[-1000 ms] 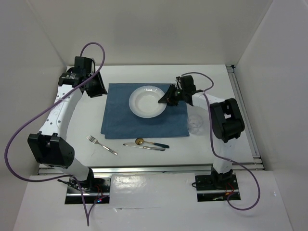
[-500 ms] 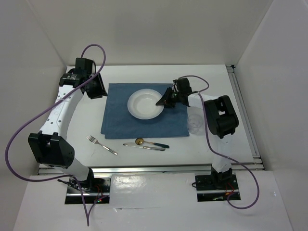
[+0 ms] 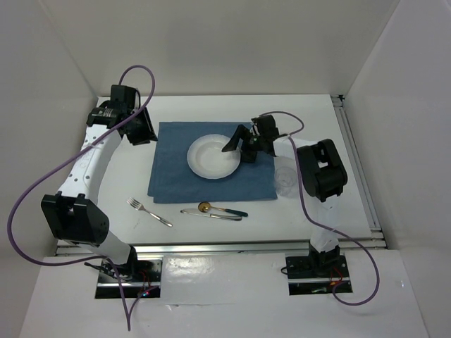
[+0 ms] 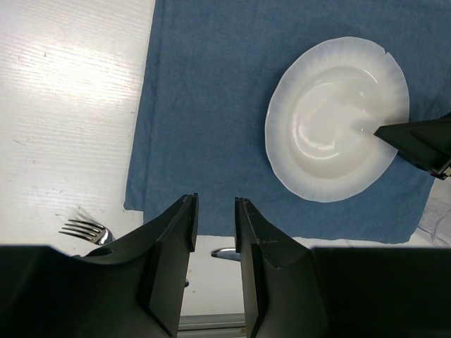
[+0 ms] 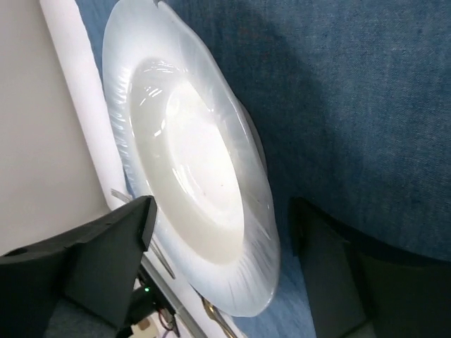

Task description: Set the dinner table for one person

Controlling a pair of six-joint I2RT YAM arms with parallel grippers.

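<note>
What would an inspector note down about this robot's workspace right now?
Surface: white dinner table, blue placemat on it.
Job's things: plate on placemat; fork, knife, spoon near front edge; clear glass by placemat's right edge.
Clutter: nothing seen.
Tools: left tool open, empty, at placemat's left side; right tool open, astride plate's rim.
Cables: purple cables loop off both arms.
Surroundings: plain white walls.

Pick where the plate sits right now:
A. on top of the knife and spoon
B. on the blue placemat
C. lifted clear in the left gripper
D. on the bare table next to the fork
B: the plate lies flat on the placemat, well inside its edges and off the bare table.
</note>
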